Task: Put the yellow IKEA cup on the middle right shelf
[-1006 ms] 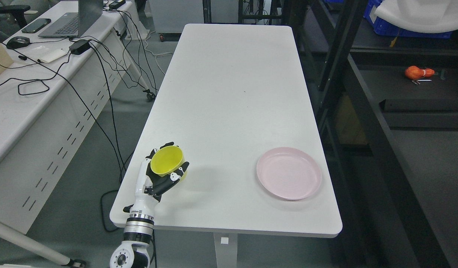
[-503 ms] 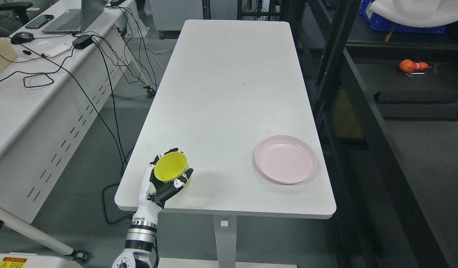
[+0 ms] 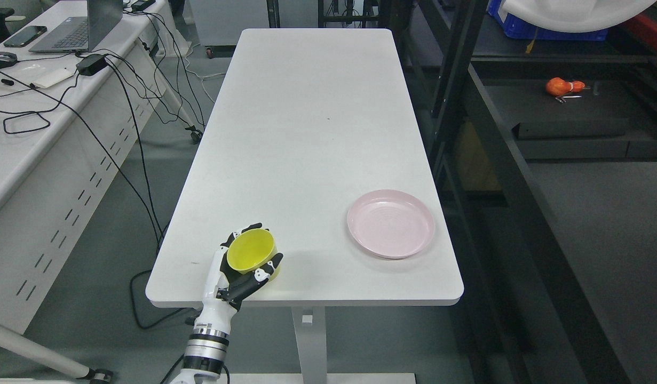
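One left hand [image 3: 242, 269] clasped around the yellow cup [image 3: 252, 254] above the white table's [image 3: 307, 133] near-left corner.

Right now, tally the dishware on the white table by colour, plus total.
Yellow: 1, the yellow cup, gripped by the left hand near the front left corner of the white table.
Pink: 1, the pink plate, front right.
Total: 2.
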Controlling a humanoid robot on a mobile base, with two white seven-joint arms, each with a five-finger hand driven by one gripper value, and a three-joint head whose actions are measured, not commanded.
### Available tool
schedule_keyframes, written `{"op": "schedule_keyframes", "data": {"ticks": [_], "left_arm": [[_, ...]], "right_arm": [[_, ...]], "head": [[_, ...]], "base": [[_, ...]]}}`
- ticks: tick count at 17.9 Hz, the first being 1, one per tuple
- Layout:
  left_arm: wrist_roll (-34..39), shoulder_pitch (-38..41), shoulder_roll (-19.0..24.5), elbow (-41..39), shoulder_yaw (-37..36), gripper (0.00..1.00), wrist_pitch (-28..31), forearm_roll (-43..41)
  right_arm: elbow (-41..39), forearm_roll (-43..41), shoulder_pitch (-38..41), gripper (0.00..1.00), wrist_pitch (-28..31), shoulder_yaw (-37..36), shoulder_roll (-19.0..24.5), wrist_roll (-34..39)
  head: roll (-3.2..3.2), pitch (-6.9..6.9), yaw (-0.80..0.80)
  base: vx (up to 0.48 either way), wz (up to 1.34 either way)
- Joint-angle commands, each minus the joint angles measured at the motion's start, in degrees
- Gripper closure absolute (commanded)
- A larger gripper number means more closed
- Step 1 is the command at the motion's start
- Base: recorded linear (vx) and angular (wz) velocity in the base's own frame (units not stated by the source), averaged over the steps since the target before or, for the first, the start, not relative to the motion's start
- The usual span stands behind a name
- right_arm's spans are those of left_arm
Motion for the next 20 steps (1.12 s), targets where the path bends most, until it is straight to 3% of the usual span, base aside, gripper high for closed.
{"op": "schedule_keyframes", "data": {"ticks": [1,5,12,20], "left_arm": [[0.0,2.3,1.0,-3.7,-3.2,1.00,0.0,0.0],[0.0,3.9,1.0,-5.5,-8.8,1.00,-0.5,0.0],[0.0,5.5,1.0,-5.7,-11.9,1.00,-0.8,0.5],[0.0,9.6,1.0,-11.4,-16.8,1.00,-2.4,0.8]], "right_arm": [[0.0,-1.4,0.6,0.01,-0.3,1.0,-1.0,-12.3],[0.0,-1.4,0.6,0.01,-0.3,1.0,-1.0,-12.3],[0.1,-1.4,0.6,0.00,-0.3,1.0,-1.0,-12.3],[0.0,-1.4,0.6,0.01,-0.3,1.0,-1.0,-12.3]], "head": [[0.00,0.00,0.00],[0.00,0.00,0.00],[0.00,0.00,0.00],[0.00,0.00,0.00]], "base": [[-0.016,-0.11],[-0.034,-0.19],[-0.071,-0.25],[-0.097,-0.23]]}}
